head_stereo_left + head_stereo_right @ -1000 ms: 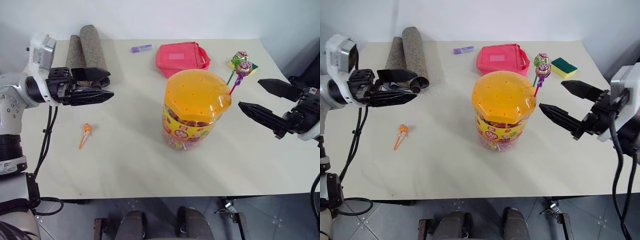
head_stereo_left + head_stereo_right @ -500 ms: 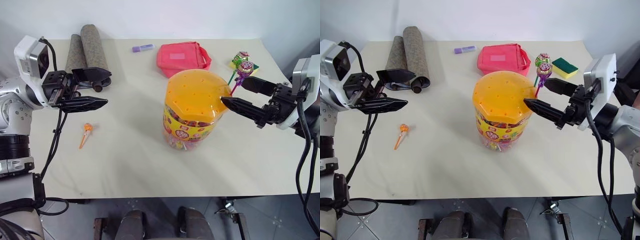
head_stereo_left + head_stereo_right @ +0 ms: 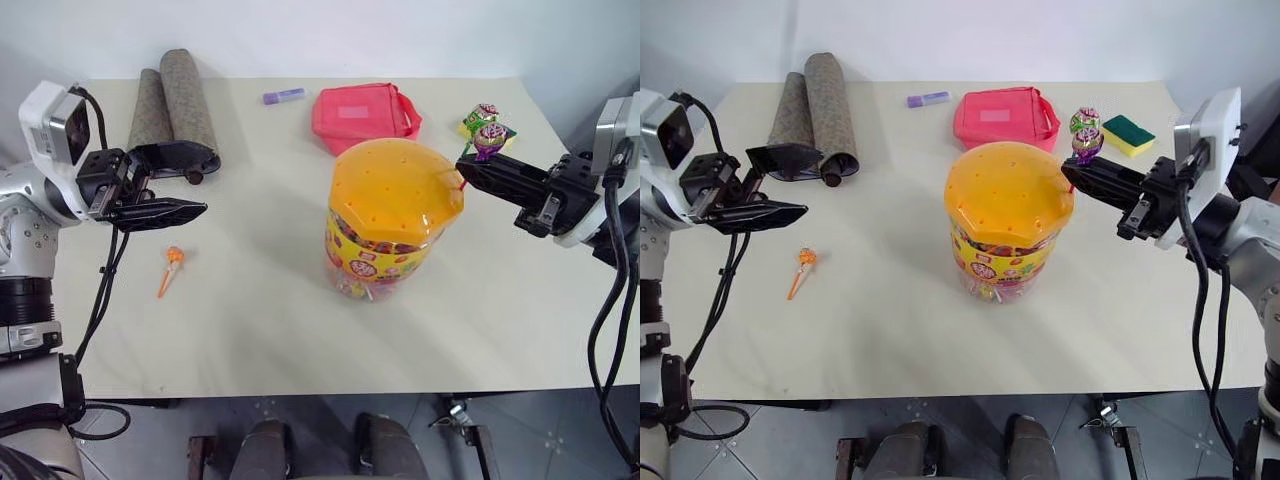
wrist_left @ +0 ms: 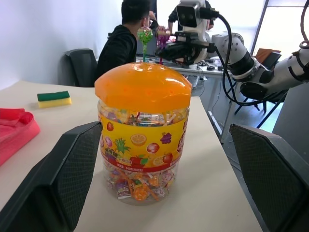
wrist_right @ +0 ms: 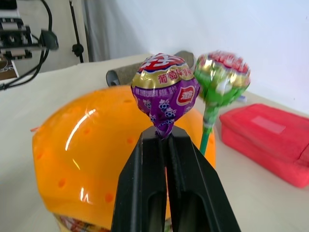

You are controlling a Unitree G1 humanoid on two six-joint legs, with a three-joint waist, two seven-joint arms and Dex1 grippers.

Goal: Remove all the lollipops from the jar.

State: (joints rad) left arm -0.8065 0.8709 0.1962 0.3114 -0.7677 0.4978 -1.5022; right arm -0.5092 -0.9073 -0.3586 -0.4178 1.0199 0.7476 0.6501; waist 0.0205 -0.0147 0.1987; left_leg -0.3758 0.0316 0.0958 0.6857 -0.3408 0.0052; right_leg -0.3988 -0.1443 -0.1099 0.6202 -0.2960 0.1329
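Observation:
The jar (image 3: 385, 235), a clear tub with a holed orange lid (image 3: 395, 190), stands mid-table. A purple lollipop (image 5: 165, 92) and a green lollipop (image 5: 221, 75) stand upright at the lid's right edge. My right gripper (image 3: 465, 168) reaches in level from the right and is shut on the purple lollipop's stick, just under the candy. The green one stands free beside it. An orange lollipop (image 3: 172, 262) lies flat on the table at the left. Above it, my left gripper (image 3: 208, 180) hangs open and empty, facing the jar (image 4: 143, 145).
A pink pouch (image 3: 365, 115) lies behind the jar, with a purple tube (image 3: 284, 96) to its left. Two grey rolls (image 3: 170, 95) lie at the back left and a green-yellow sponge (image 3: 1127, 133) at the back right. A person (image 4: 120, 43) sits beyond the table.
My right gripper has moved left to the lid's right edge and gone from open to shut on the purple lollipop's stick. The left gripper has stayed open in about the same place.

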